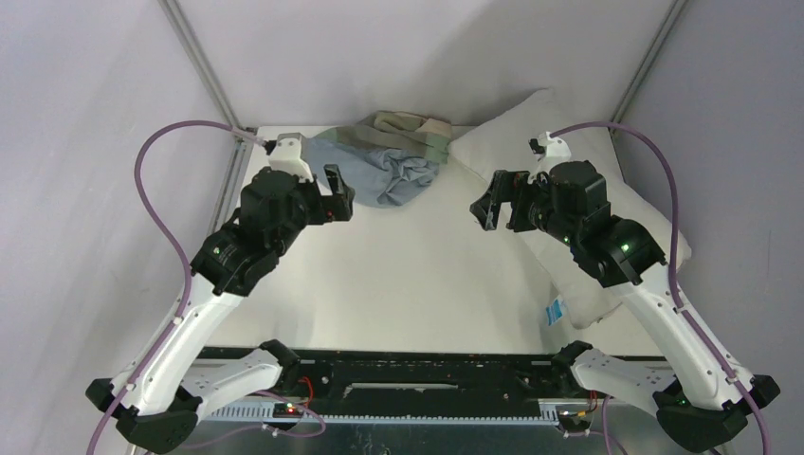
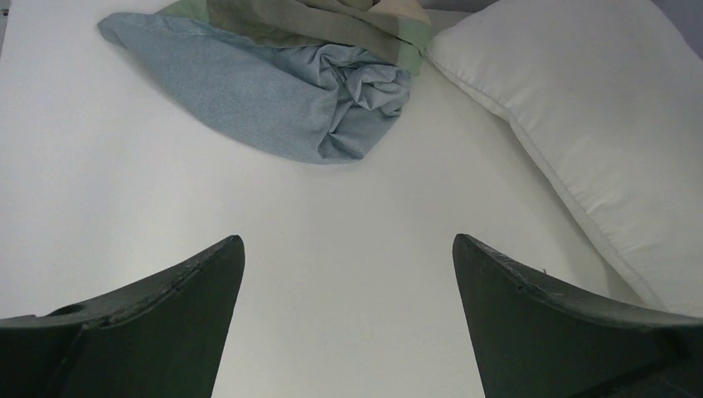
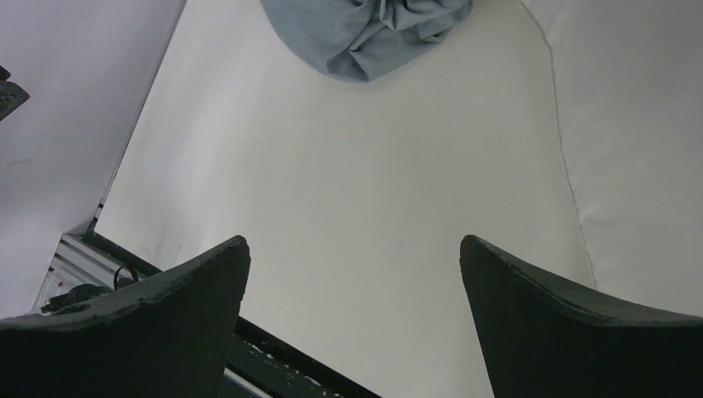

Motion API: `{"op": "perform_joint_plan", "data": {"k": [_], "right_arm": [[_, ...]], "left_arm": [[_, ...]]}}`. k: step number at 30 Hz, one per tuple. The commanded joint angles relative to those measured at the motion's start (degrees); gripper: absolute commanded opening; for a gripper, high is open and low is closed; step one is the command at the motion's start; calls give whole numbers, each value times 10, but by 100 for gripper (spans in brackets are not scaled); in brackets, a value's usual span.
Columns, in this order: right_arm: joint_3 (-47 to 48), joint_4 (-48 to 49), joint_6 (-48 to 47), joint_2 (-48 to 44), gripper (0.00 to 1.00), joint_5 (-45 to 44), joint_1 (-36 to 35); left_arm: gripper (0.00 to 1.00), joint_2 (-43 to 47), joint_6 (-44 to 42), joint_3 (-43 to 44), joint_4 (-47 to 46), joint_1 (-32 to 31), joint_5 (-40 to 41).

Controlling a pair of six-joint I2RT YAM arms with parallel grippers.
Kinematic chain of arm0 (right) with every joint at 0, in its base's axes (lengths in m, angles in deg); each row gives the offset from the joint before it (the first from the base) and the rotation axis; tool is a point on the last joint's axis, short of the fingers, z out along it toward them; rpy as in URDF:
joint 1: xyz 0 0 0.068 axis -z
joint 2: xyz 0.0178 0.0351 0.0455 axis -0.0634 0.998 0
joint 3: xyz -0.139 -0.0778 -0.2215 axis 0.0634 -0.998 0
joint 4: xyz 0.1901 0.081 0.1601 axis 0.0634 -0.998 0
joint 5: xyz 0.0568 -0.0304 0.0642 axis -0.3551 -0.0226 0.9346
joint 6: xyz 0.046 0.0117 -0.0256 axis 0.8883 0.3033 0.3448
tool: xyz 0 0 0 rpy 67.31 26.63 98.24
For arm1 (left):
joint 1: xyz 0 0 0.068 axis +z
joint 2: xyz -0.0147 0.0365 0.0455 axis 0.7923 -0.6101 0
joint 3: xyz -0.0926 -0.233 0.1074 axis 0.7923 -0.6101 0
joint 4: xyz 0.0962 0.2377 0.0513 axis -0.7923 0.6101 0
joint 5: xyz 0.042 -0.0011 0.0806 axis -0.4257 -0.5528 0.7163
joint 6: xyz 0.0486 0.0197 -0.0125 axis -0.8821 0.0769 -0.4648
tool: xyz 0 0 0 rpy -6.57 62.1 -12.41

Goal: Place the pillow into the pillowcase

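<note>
1. The work area is being enclosed by plain pale grey walls, and a flat white table top is being used as the work surface.
2. The large, limp, wrinkled dusty blue-grey fabric pillowcase is being observed bunched in a heap at the far middle of the table. Its paler beige-green inner side is being shown along the far edge of the heap.
3. The large plump off-white rectangular pillow is being observed along the right side of the table, angled from the far centre toward the near right.
4. The pillow's far corner is being noted just beside the pillowcase; whether the two are touching cannot be told. The pillow is being recorded as wholly outside the pillowcase.
5. A small blue-printed tag is being displayed at the pillow's near end.
6. The left gripper is being held above bare table on the near side of the pillowcase. Its jaws are being held wide apart, and only table surface is being seen between them in the left wrist view.
7. The right gripper is being held above the table beside the pillow's inner edge seam. Its jaws are likewise being held wide apart, with nothing clamped.
8. A purple cable is being carried in a loop from each arm.
</note>
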Motion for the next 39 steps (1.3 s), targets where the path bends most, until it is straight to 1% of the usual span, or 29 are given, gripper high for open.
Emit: {"op": "perform_joint_plan", "data": {"k": [1,3,6,9,11,14,20,25,30,34,36,38,39], "right_arm": [[2,17,5,1,100,4,2],[1,19,6,5,100,5,2],[1,20,4,10,100,5,2],[0,22,5,20,100,2,2],[1,28,8,29,100,5,2],[1,40,13,44,100,7,1],[1,26,6,53,100,-9,6],[-3,22,4,54,100,-16,17],[-10,20,2,53,100,-17,24],[-18,23,2,61,100,-13,27],[-25,28,3,64,100,-11,28],[-33,35,5,67,100,-7,28],[-37,39,6,68,100,-4,28]], "left_arm": [[98,1,9,-3,-6,5,18],[98,-8,7,-1,-4,11,21],[98,-26,13,1,-8,29,2],[98,-55,32,1,-26,61,-17],[98,-93,51,7,-42,91,-28],[98,-174,61,27,-77,125,-32],[98,-370,47,112,-135,153,-19],[98,-528,42,222,-141,160,-22],[99,-643,55,286,-146,161,-22],[90,-712,84,343,-106,160,-20],[86,-726,97,348,-97,158,-19],[77,-728,110,337,-98,156,-19],[70,-725,116,325,-102,155,-19]]}}
